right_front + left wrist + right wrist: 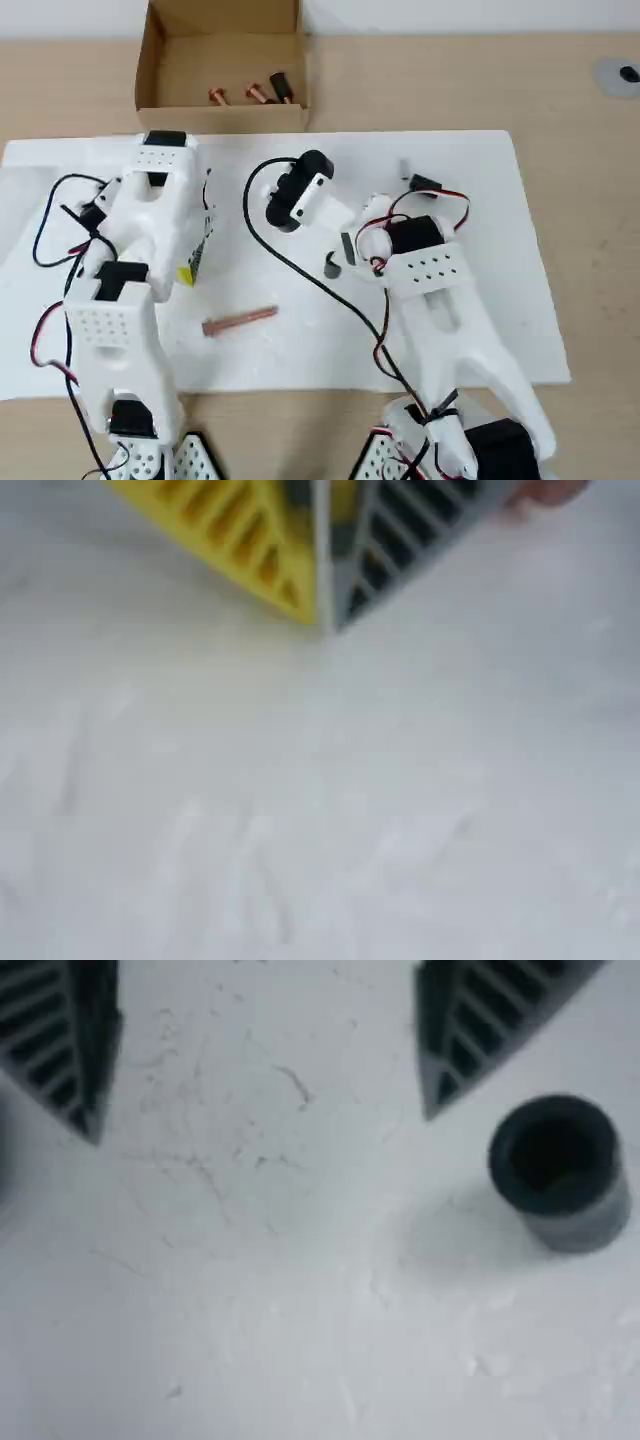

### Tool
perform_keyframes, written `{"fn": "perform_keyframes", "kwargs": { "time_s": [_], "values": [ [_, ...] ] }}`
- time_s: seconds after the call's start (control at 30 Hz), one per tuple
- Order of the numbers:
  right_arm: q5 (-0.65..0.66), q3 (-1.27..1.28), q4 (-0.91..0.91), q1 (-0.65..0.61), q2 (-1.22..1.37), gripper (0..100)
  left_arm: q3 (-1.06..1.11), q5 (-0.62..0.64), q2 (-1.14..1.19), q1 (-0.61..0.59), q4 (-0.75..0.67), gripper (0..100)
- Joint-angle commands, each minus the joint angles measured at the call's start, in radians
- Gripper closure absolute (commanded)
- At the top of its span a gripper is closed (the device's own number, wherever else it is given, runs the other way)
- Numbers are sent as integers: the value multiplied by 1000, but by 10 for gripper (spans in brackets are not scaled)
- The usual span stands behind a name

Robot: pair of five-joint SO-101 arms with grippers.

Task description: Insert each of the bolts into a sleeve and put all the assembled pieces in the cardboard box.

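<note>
A wooden table [580,180] is carrying a white foam sheet [470,180], and everything here is being placed against that sheet. The cardboard box [150,60] is sitting on the bare table just past the sheet's far edge, toward its left half, with its open top facing up.

The left arm [110,320] is stretching from the sheet's near edge up over its left part. The right arm [440,290] is reaching from the near edge over the sheet's right half and bending in toward its middle.

The left gripper [325,620] is hanging low over the left part of the sheet. Its yellow finger and its dark finger are meeting at their tips, with nothing between them. The right gripper [260,1120] is hovering over the middle of the sheet with its two dark fingers [70,1050] spread wide apart, bare sheet showing between them.

A copper-coloured bolt [240,320] is lying flat on the sheet, between the two arms and nearer the near edge, apart from both grippers.

A dark sleeve [555,1165] is standing upright on the sheet near its middle, its hollow end facing up. It is sitting just beside one finger of the right gripper, outside the gap, and not touching it.

Small copper and black pieces [257,92] are lying in the box along the wall nearest the sheet.
</note>
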Motion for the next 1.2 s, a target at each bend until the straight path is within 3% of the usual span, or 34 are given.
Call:
{"fn": "perform_keyframes", "kwargs": {
  "time_s": [0.0,0.17,0.23,0.47,0.57,0.7,0.83,1.0,1.17],
  "values": [
    [6,-62,0,10,-5,756,-109,-107,-21,14,61,928],
    [6,-61,0,10,-4,756,-81,-358,-54,9,61,723],
    [6,-59,0,10,-4,756,-78,-456,-64,-2,61,689],
    [6,-56,0,10,-4,756,-109,-845,-62,-71,60,736],
    [6,-56,0,8,-4,756,-64,-1082,-73,-21,60,736],
    [8,-56,0,8,-4,756,61,-1521,-90,87,61,736],
    [6,-50,0,13,-2,756,242,-1829,-194,206,61,737],
    [6,-19,0,13,-2,756,413,-1998,-397,295,61,747],
    [5,-5,-2,13,-2,756,528,-2030,-545,327,61,747]
  ]
}}
